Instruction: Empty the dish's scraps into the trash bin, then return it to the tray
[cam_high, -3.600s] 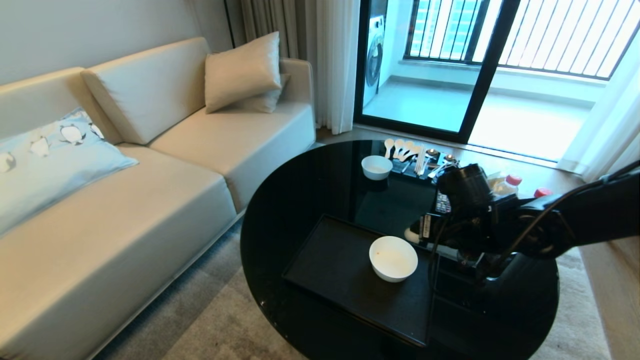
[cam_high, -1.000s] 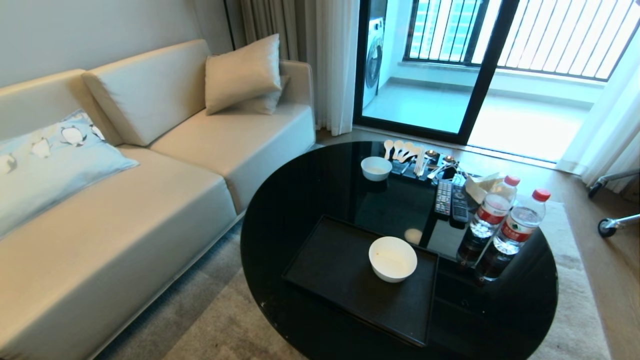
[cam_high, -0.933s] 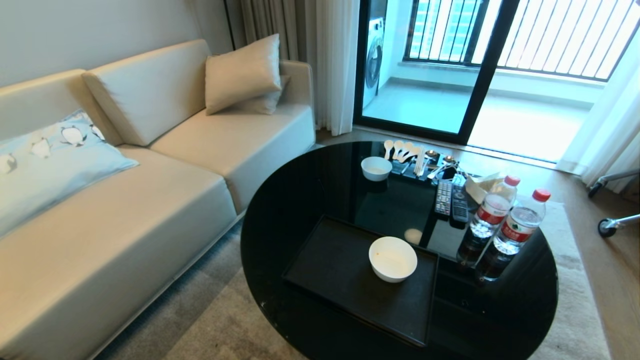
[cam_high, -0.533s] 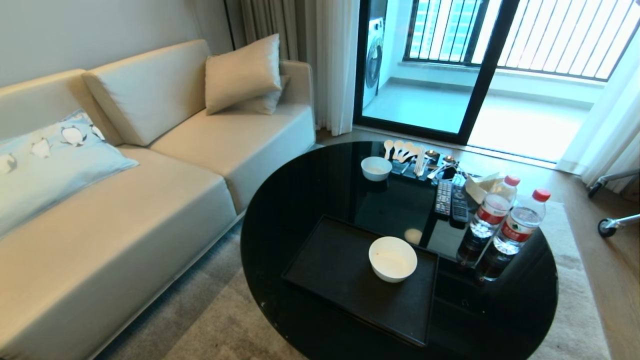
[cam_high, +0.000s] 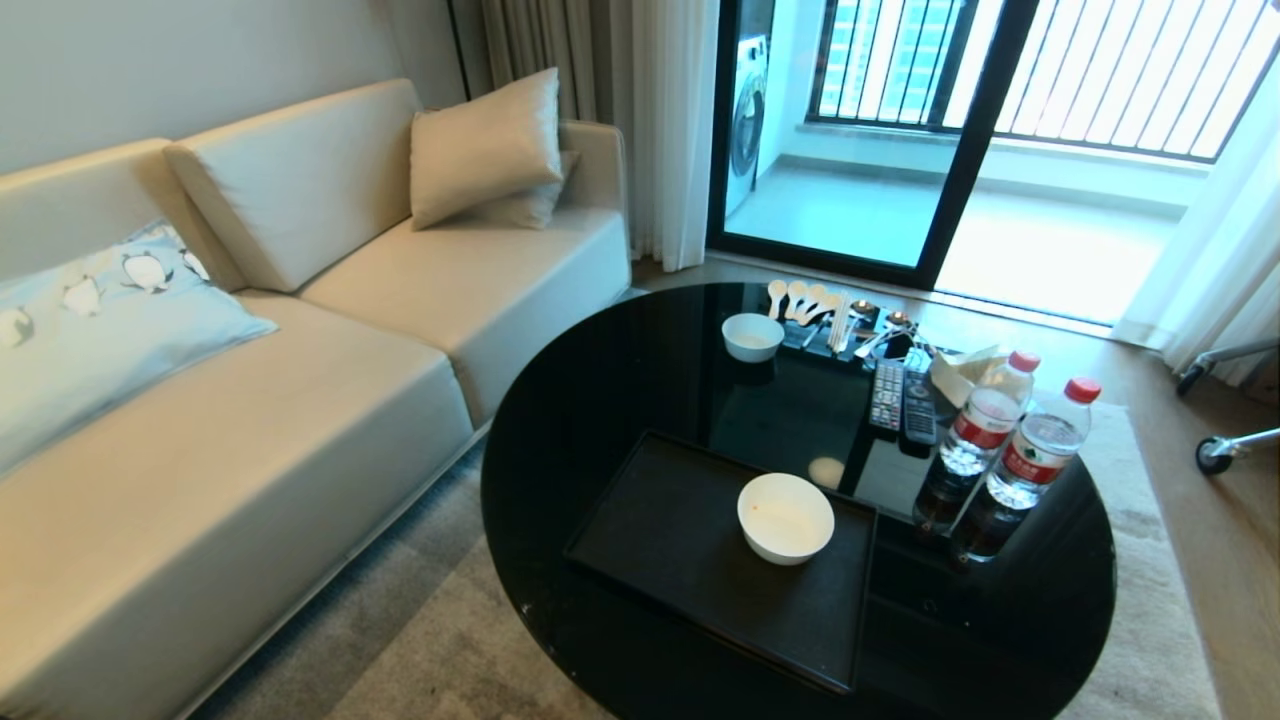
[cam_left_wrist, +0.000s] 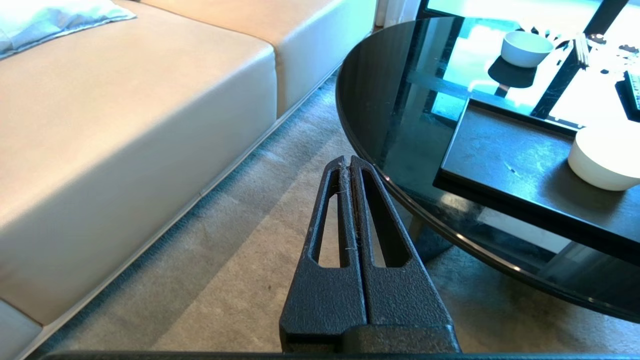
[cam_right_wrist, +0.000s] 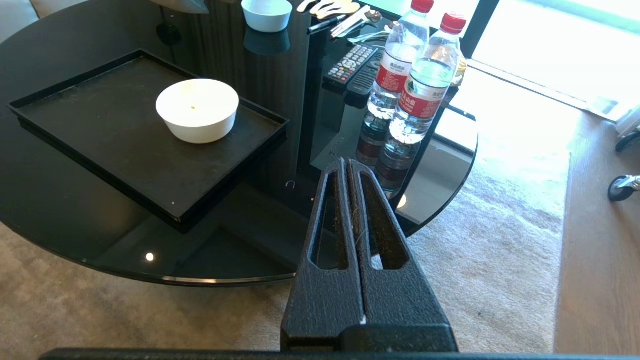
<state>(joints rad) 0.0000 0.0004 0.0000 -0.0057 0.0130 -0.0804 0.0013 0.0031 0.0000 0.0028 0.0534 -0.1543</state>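
The cream-white dish (cam_high: 786, 517) stands upright on the black tray (cam_high: 680, 560), toward its right end; it also shows in the right wrist view (cam_right_wrist: 197, 109) and the left wrist view (cam_left_wrist: 602, 156). Only a tiny speck (cam_right_wrist: 192, 107) lies inside it. The trash bin is out of view. My left gripper (cam_left_wrist: 346, 161) is shut and empty, low beside the table's left edge over the carpet. My right gripper (cam_right_wrist: 346, 163) is shut and empty, pulled back at the table's near right edge. Neither arm shows in the head view.
The round black glass table (cam_high: 620, 400) also carries a smaller white bowl (cam_high: 752, 336), spoons and chopsticks (cam_high: 815, 305), two remotes (cam_high: 900, 398) and two water bottles (cam_high: 1010, 450). A beige sofa (cam_high: 250, 400) stands on the left. Chair castors (cam_high: 1215, 455) sit on the floor at right.
The right arm, which reached over the table beside the dish a few seconds ago, has withdrawn out of the head view. The dish and tray have not moved.
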